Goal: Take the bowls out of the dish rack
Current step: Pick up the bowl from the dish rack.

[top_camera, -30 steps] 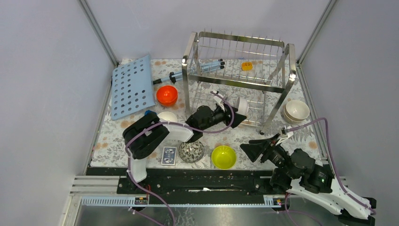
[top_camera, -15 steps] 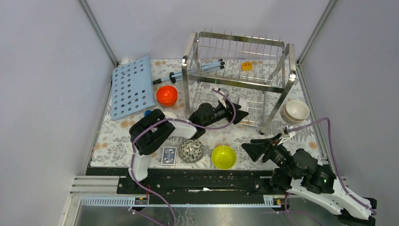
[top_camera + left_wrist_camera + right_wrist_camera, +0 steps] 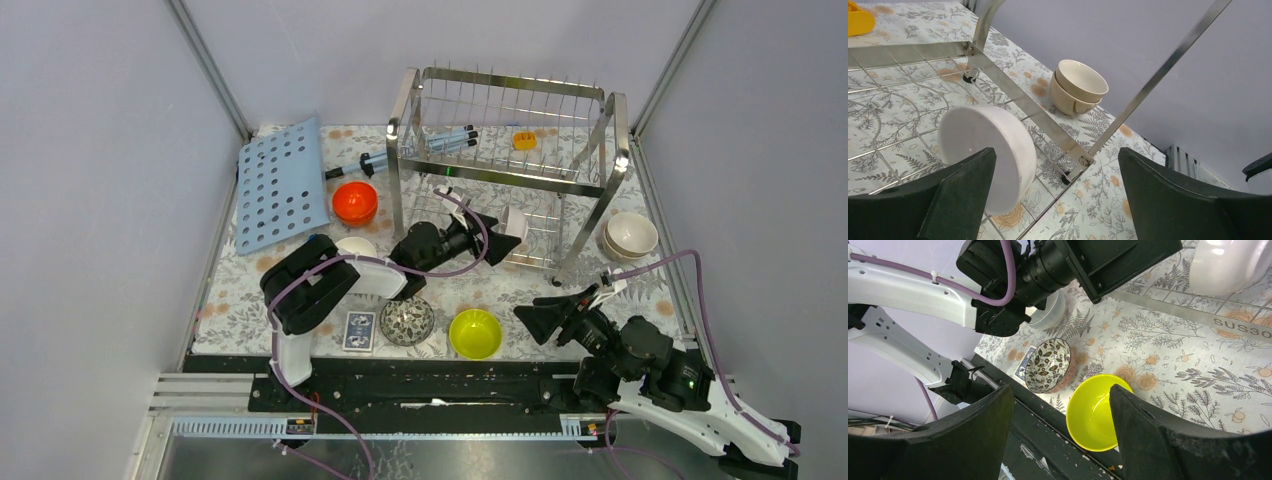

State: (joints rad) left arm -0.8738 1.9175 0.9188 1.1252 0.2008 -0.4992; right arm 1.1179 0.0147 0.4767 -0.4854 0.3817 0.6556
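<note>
The left gripper is spread wide at the rack's lower tier, 1 finger just beside a white bowl; whether they touch I cannot tell. The right gripper, wide and empty, hangs before the rack near a yellow bowl. The rack's slanted strut crosses between the left fingers. The white bowl is plain and stands on edge on the rack's wires.

The floral worktop carries the dish rack at far middle; a light-blue perforated board lies far left, an orange bowl beside it; along the near edge sit a card box, a patterned bowl and a yellow bowl; stacked cream bowls stand right of the rack.
</note>
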